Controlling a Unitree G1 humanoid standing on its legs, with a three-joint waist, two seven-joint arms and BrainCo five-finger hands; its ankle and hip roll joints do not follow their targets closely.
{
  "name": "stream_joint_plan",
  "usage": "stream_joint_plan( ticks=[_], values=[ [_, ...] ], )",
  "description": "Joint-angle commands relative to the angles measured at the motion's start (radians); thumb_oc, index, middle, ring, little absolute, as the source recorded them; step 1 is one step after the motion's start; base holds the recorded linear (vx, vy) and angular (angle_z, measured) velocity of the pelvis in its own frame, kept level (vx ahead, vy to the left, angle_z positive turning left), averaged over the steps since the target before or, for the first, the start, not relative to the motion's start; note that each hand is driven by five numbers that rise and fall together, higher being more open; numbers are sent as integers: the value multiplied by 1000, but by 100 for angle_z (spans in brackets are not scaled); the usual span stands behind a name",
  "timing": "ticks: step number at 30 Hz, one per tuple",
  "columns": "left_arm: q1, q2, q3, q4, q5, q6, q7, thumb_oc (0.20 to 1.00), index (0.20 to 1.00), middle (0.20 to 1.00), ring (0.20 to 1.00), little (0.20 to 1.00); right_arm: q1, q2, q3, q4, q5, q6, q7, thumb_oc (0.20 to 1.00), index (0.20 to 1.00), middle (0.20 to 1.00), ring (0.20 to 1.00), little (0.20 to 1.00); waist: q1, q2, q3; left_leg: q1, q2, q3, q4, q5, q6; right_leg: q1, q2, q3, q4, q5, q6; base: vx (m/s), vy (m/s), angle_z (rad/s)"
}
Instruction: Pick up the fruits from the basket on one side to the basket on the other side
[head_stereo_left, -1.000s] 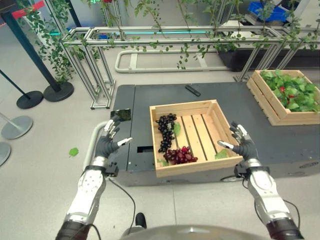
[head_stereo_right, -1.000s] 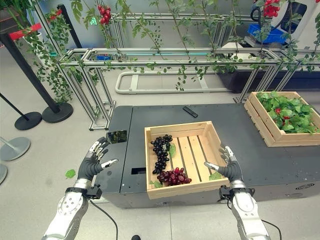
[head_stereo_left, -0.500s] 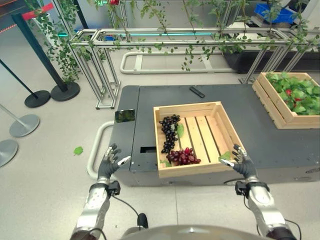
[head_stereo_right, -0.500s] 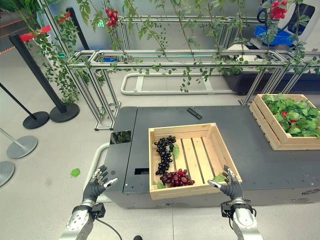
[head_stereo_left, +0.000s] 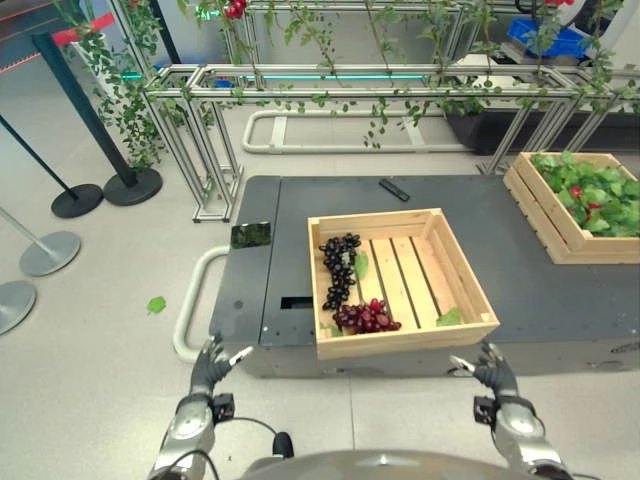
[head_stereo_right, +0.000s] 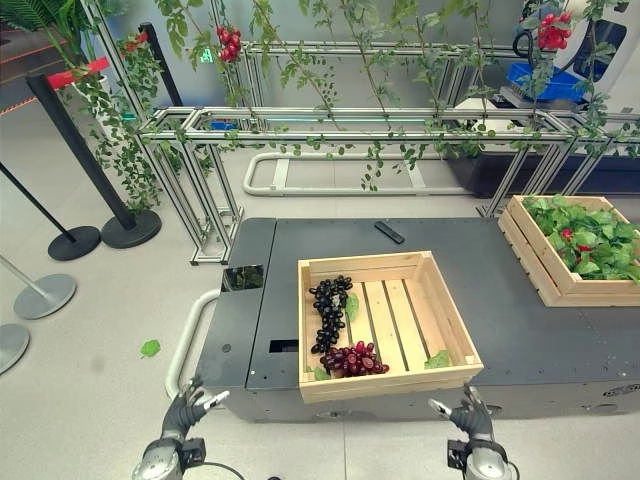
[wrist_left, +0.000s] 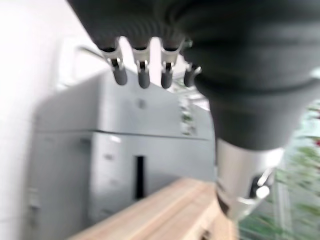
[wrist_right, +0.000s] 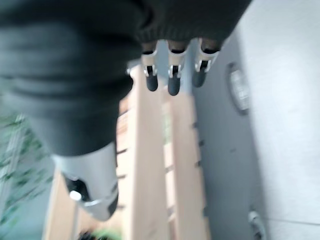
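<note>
While both hands hang low before the platform's front edge, left hand (head_stereo_left: 210, 362) and right hand (head_stereo_left: 490, 368) spread open, empty. Beyond, grapes (head_stereo_left: 340, 270) fill the crate's (head_stereo_left: 470, 295) left side; right slats bare. Leafy crate (head_stereo_left: 545, 215) far right.

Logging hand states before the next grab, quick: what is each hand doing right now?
Left hand: open, holding nothing, low before the platform.
Right hand: open, holding nothing, below the wooden crate.
</note>
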Motion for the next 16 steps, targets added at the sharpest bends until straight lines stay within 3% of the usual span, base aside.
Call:
stream_joint_plan(
  ticks=[1,6,16],
  values=[
    [-78,-13,13,109,78,-8,4,1000,1000,1000,1000,1000,-47,-30,-16,43,17,-29,-19,1000,1000,1000,1000,1000,0,6,-8,63,41,15,60,-115,-39,-51,16,-3,27,-15,23,-2,-1,6],
    [-88,-16,30,348,192,38,-13,1000,1000,1000,1000,1000,-58,-44,2,206,-29,6,4,1000,1000,1000,1000,1000,-2,9,-13,71,39,15,47,-114,-40,-46,18,-7,19,-13,24,9,4,4],
    [-83,-41,-1,367,196,45,-94,1000,1000,1000,1000,1000,-43,-19,79,273,-110,43,85,1000,1000,1000,1000,1000,1,7,-16,72,39,6,38,-111,-39,-44,19,-13,19,-14,23,0,0,0]
  ],
)
